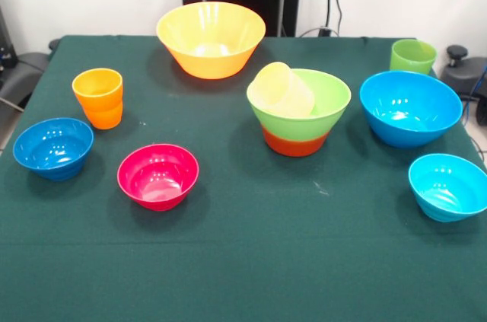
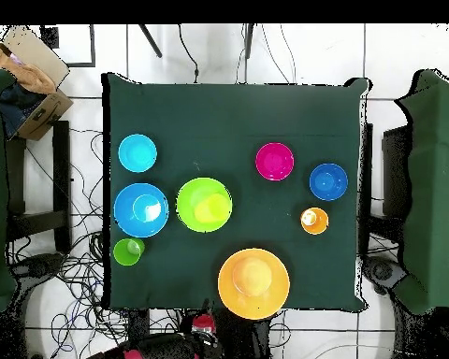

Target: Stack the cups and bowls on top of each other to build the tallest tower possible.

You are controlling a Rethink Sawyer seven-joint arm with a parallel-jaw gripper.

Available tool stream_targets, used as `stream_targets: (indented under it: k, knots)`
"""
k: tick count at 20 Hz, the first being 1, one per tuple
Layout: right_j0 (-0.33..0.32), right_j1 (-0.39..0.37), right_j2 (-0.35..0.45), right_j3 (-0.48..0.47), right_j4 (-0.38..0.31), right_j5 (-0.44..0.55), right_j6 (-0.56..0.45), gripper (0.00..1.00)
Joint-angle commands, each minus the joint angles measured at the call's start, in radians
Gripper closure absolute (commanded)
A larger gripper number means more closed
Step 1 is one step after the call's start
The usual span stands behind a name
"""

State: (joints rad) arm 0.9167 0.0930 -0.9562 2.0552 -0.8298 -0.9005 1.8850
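**Low pile of three at mid-table, other cups and bowls spread around it**

A dark green cloth-covered table (image 1: 228,261) is seen with ten plastic pieces on it. Near the middle stands the tower (image 1: 298,113): an orange-red bowl (image 1: 295,141) at the bottom, a light green bowl (image 1: 319,109) nested in it, and a pale yellow cup (image 1: 283,90) lying tilted on its side inside the green bowl, its mouth turned toward the camera in the front view.

In the front view, a big yellow-orange bowl (image 1: 211,36) is placed behind the pile toward the far edge. To the right of the pile a big blue bowl (image 1: 410,107) is set, with a light green cup (image 1: 412,56) upright behind it and a small cyan bowl (image 1: 447,186) in front of it near the table's right edge. To the left, an orange cup (image 1: 98,97) stands upright, a small dark blue bowl (image 1: 53,147) is found nearer the left edge, and a magenta bowl (image 1: 158,176) lies between that bowl and the pile. All of these stand apart from one another.

The pincer cannot be made out in either view; only part of the red and black arm (image 2: 186,341) is seen below the table's edge in the overhead view, well apart from the pile. Whether the pincer is open or closed therefore cannot be told.
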Motion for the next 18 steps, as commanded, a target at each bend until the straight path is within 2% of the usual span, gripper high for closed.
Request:
stream_targets:
  k: [1,5,8,12,18]
  knots:
    - [-0.089,-0.011,0.086,-0.125,-0.107,0.0,-0.135,0.0]
    - [-0.09,-0.016,0.086,-0.129,-0.099,0.015,-0.17,0.0]
    - [-0.118,-0.015,0.084,-0.132,-0.105,-0.002,-0.215,0.0]
    - [-0.167,0.009,0.076,-0.125,-0.073,-0.04,-0.308,0.0]
    - [-0.198,0.036,0.077,-0.137,-0.032,-0.057,-0.358,0.0]
